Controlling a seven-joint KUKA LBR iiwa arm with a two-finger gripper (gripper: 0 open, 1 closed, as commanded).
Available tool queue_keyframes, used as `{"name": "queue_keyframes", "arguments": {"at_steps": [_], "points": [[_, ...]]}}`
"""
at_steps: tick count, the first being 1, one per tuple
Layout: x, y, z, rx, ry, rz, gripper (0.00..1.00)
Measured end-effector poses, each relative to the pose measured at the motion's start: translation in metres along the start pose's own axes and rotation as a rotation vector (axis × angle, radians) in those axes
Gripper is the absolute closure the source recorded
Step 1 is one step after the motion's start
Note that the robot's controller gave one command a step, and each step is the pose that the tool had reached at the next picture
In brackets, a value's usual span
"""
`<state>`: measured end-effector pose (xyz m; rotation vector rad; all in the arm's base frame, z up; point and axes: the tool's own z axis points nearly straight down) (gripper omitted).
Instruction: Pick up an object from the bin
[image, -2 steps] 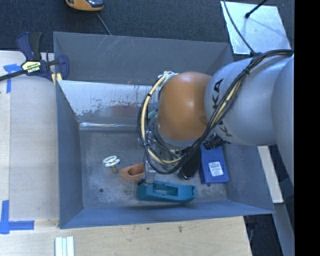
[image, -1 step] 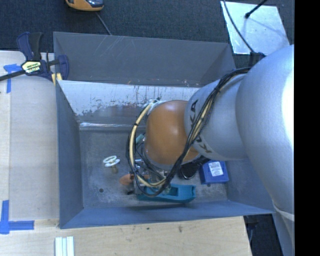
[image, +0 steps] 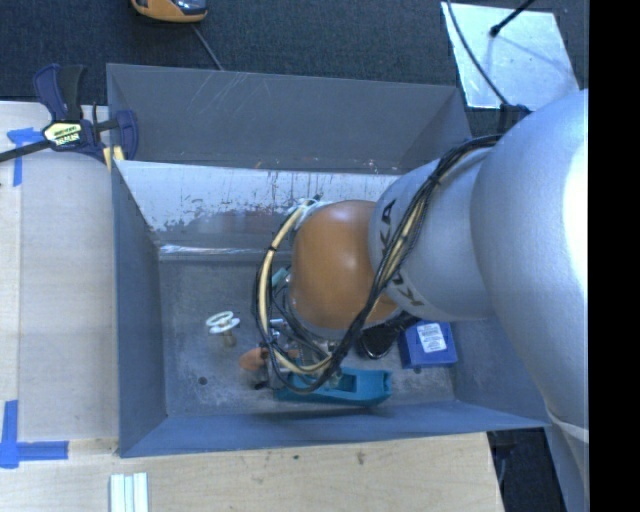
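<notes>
My gripper (image: 281, 363) is low in the bin near its front wall, under the arm's orange cover. Right below it lies a flat blue tool-like thing (image: 340, 386), stretched along the front wall. A small orange piece (image: 250, 361) sits just left of the gripper, close against it. Further left lie a small white looped thing (image: 222, 322) and a tiny brown piece (image: 229, 340), both apart from the gripper.
A blue box with a white label (image: 430, 343) and a black round thing (image: 377, 344) lie to the right, half under the arm. The arm and its cables cover the bin's middle and right. Bare floor shows at the left.
</notes>
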<state>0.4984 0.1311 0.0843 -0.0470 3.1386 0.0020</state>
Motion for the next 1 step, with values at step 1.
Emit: {"name": "queue_keyframes", "arguments": {"at_steps": [1], "points": [[-0.0128,0.0036,-0.1517,0.001,-0.002,-0.018,1.00]]}}
